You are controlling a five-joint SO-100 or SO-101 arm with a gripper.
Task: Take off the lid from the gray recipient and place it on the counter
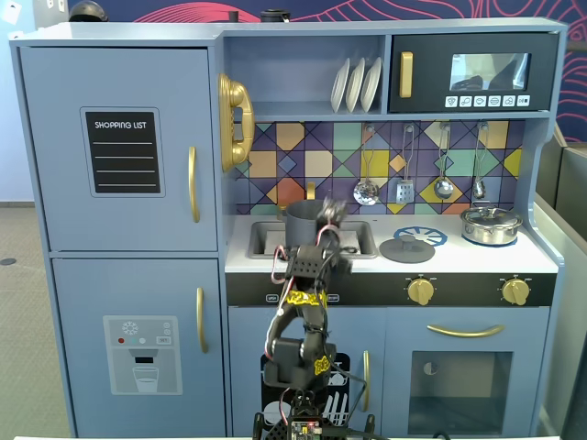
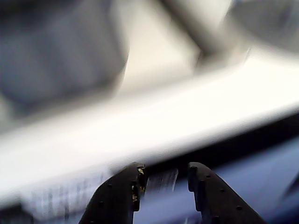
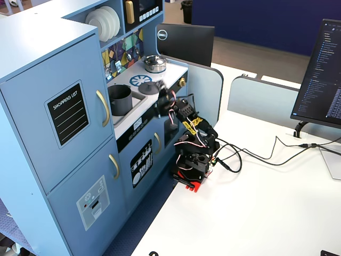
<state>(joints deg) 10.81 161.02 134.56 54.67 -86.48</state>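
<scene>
Lid (image 1: 407,247): dark gray disc with a small knob, lying flat on the white bench (image 1: 541,260) of the toy kitchen, on the near edge of the blue printed burner ring (image 1: 420,236). In the other fixed view it shows as a dark disc (image 3: 151,88) just in front of that ring.

Gray pot (image 1: 303,223): uncovered, its mouth open, standing upright in the sink recess (image 1: 362,240) on the left part of the bench. Seen also at (image 3: 120,100), well apart from the lid.

Silver pot (image 1: 491,225): shiny, with its own lid on, at the right end of the bench, beyond the burner ring.

Arm: rises from its base in front of the kitchen's lower doors, with the wrist at the bench's front edge, between pot and lid.

Fingers: in the wrist view the gripper (image 2: 164,175) shows two dark fingers (image 2: 124,191) apart, with a clear gap and nothing between them; they hold nothing. The rest of that view is blurred, showing the gray pot, part of the sink, the dark lid, the pale bench edge and a dark band beneath it. In the fixed views the gripper (image 1: 330,215) is blurred and sits just right of the gray pot.

Surroundings: spoons and a spatula (image 1: 404,191) hang on the tiled back wall; white plates (image 1: 356,84) stand on the shelf above.
</scene>
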